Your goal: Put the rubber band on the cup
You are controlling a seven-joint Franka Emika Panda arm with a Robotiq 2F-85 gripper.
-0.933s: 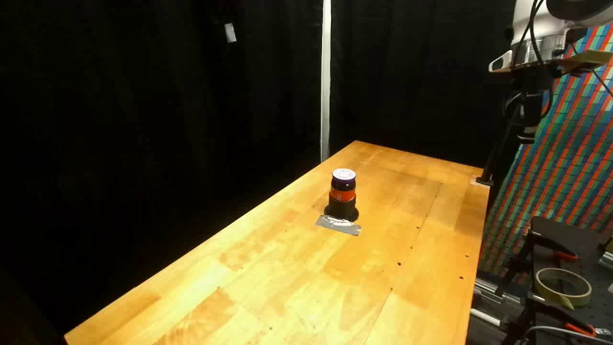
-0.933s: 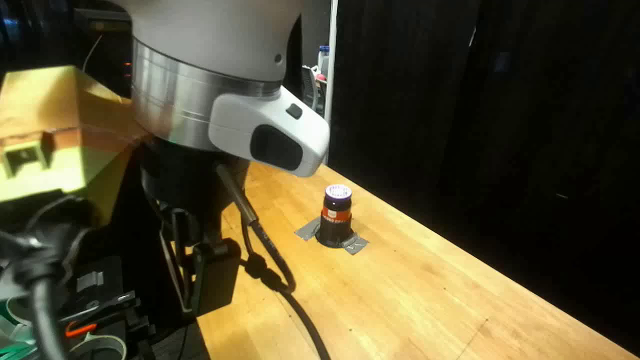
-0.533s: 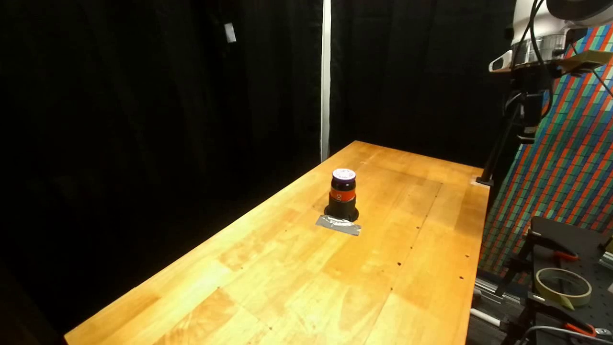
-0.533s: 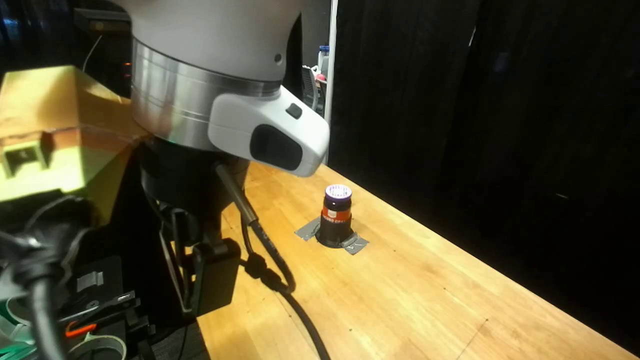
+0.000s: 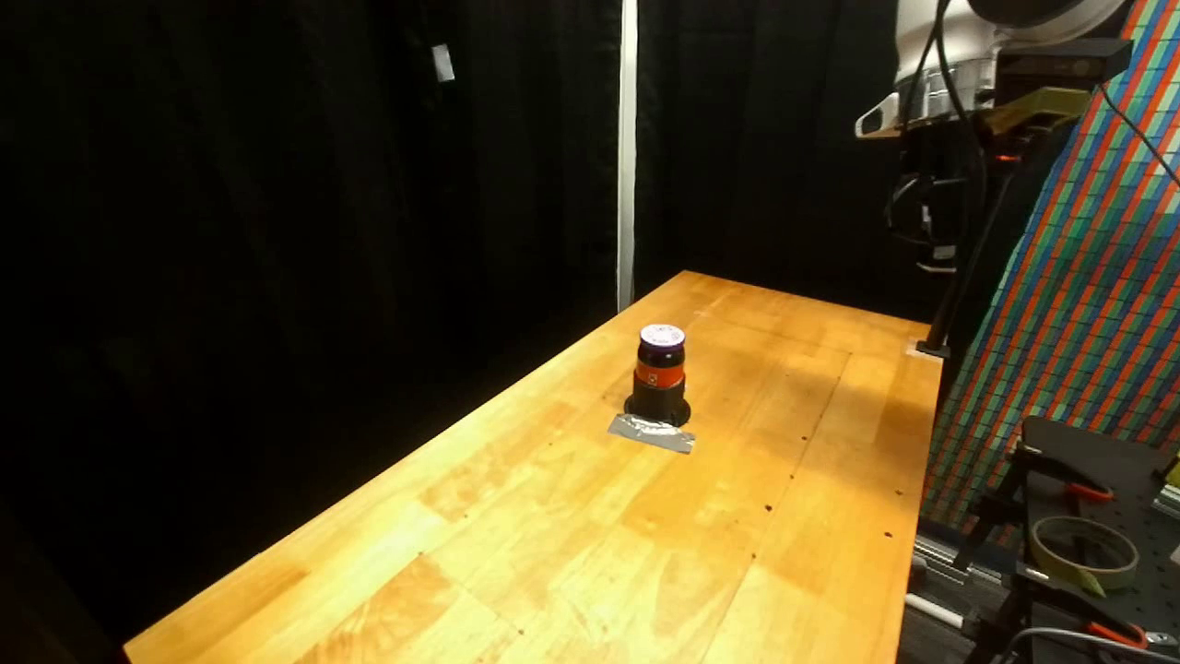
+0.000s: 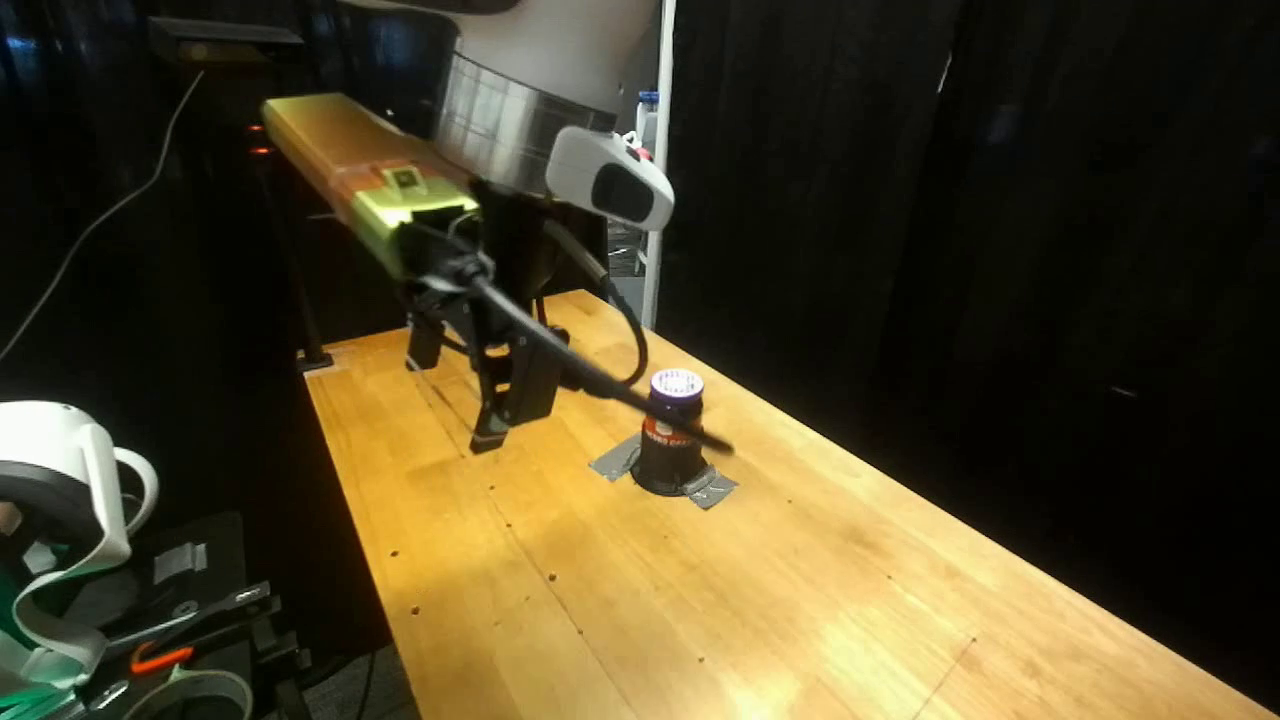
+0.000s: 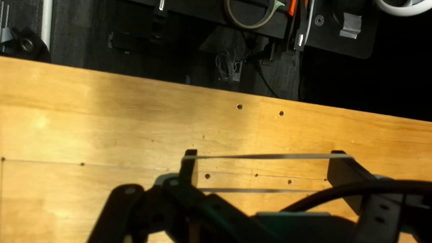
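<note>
Light wood forms the top of the table (image 6: 800, 580); small dark holes (image 7: 240, 106) mark it. Nearest the camera in the wrist view, the fingers (image 7: 344, 170) stand wide apart, facing each other along the 9-to-3 o'clock line. The rubber band (image 7: 283, 156) is stretched around both fingers near their tips; its two strands span the gap.

The cup (image 5: 660, 376) stands upright on the table in both exterior views. It is a dark cylinder with an orange-red middle section and a pale top. In an exterior view, gray tape strips (image 6: 712, 490) lie at its base at 4 and 10 o'clock. The fingers hang above the table at 9 o'clock from the cup, apart from it. A blurred dark cable (image 6: 560, 345) slopes toward 4 o'clock and passes in front of the cup.

Beyond the table edge, toward 12 o'clock in the wrist view, lies a tape roll (image 7: 251, 26). In an exterior view, the arm (image 5: 968, 51) occupies 2 o'clock; a multicolored panel (image 5: 1097, 267) stands at 3 o'clock. Dark curtains (image 5: 323, 277) hang from 9 through 1 o'clock, divided at 12 o'clock by a pale vertical strip (image 5: 628, 138).
</note>
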